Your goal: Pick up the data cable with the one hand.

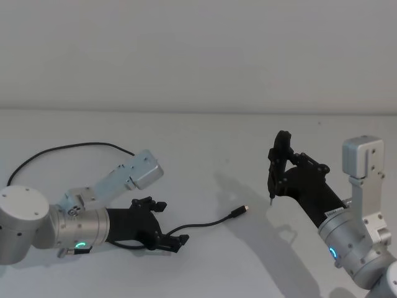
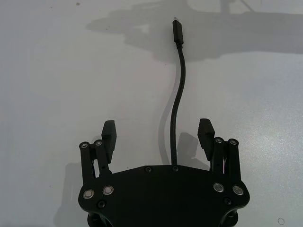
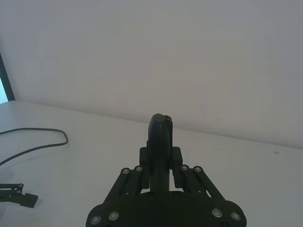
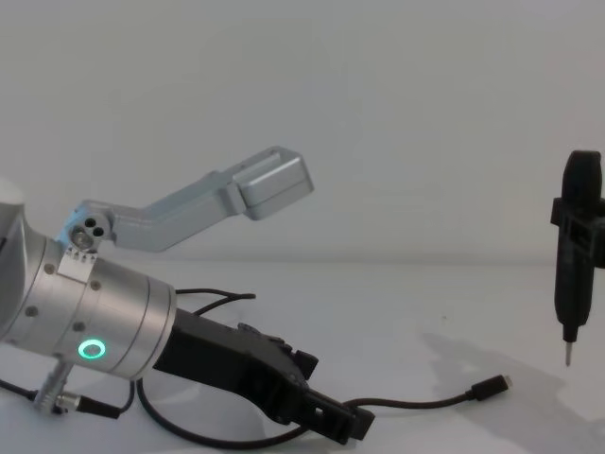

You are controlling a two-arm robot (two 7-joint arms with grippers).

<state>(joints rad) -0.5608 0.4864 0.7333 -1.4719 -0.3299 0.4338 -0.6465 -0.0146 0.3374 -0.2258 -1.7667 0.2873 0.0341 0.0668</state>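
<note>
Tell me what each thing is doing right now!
data cable: lying loose on the table, not gripped.
left gripper: open, low, straddling the cable.
right gripper: shut on the pen-like tool.
pen-like tool: held upright, metal tip pointing down.

Plain pale wall [image 1: 198,49] rises behind a smooth white table [image 1: 205,133]

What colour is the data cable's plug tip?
Silver tip on the black data cable; best in the left wrist view.

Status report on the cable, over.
Left end effector open, astride cable. Cable lying on table, not gripped. Right end effector shut on pen, well clear.
</note>
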